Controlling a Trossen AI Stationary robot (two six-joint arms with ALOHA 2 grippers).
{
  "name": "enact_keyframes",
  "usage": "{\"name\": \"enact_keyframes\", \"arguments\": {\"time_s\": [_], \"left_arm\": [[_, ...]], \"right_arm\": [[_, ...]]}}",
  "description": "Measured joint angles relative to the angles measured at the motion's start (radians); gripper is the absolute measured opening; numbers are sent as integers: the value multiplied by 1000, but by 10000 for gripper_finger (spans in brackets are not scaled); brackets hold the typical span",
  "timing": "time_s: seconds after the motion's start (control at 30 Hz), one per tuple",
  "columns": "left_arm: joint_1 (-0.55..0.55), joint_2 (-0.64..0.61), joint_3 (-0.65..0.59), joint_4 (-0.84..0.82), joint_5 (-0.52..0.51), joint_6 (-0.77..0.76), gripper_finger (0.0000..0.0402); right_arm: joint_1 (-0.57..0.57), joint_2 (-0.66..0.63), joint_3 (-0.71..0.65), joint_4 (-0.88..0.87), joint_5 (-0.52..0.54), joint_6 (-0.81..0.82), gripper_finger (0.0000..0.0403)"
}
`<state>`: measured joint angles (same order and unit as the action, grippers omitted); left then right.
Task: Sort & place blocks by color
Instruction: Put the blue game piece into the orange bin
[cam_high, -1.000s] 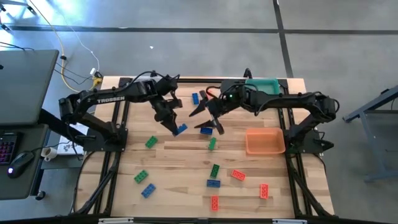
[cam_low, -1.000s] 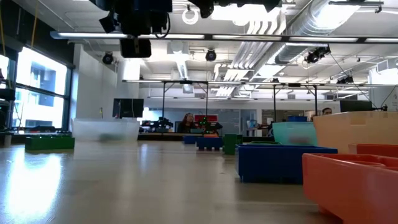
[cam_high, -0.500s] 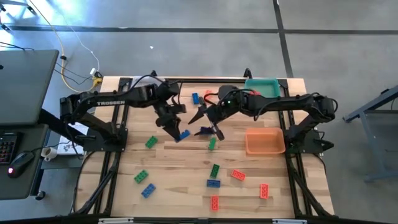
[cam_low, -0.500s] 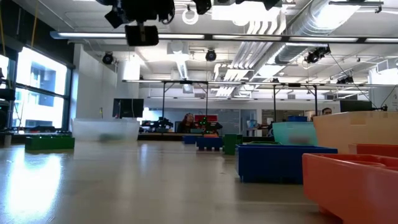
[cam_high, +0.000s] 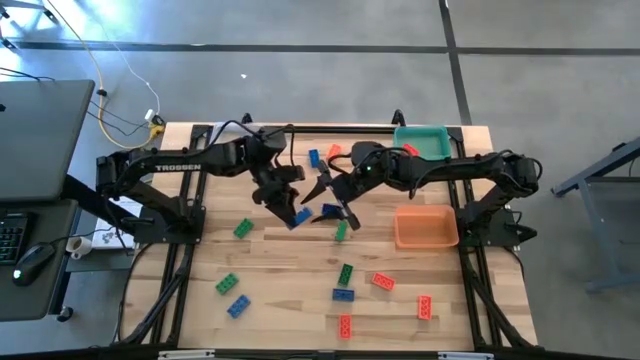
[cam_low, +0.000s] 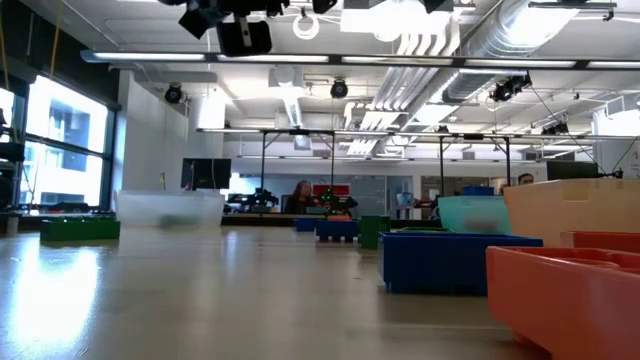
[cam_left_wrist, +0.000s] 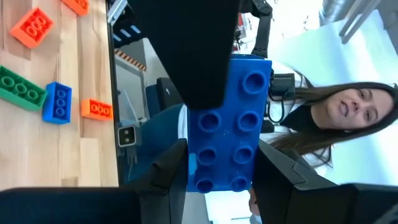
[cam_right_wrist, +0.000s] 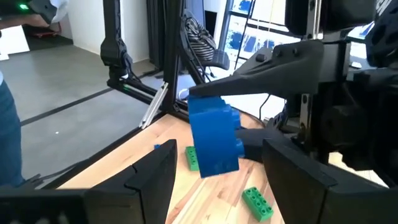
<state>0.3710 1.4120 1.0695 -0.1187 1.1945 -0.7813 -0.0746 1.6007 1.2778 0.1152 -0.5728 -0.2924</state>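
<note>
Your left hand (cam_high: 296, 214) has carried its blue block (cam_high: 299, 216) a bit further toward the middle of the tabletop (cam_high: 280, 280) over the last second, and it's still clamped tight on it, lifted clear. The right hand (cam_high: 333, 194) sits just beside it, spread wide, holding nothing. Looks like a handoff's coming, since the teal tray (cam_high: 421, 141) is on the right side.

Left pincer (cam_high: 297, 216) and right pincer (cam_high: 332, 197) mid-table, blocks (cam_high: 343, 273) nearer, trays (cam_high: 425, 228) rightward
</note>
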Motion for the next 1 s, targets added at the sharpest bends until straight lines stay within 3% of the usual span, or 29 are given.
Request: {"name": "enact_keyframes", "arguments": {"time_s": [0.23,0.57,0.83,1.0], "left_arm": [[2,0,0,20,-58,-20,117],[2,0,0,22,-56,-5,118],[4,0,0,46,-63,-4,146],[5,0,0,55,-135,26,178]], "right_arm": [[3,0,0,25,11,6,197],[1,4,0,28,7,-10,70],[-8,3,2,24,3,-6,69],[-23,4,2,-3,19,6,69]]}}
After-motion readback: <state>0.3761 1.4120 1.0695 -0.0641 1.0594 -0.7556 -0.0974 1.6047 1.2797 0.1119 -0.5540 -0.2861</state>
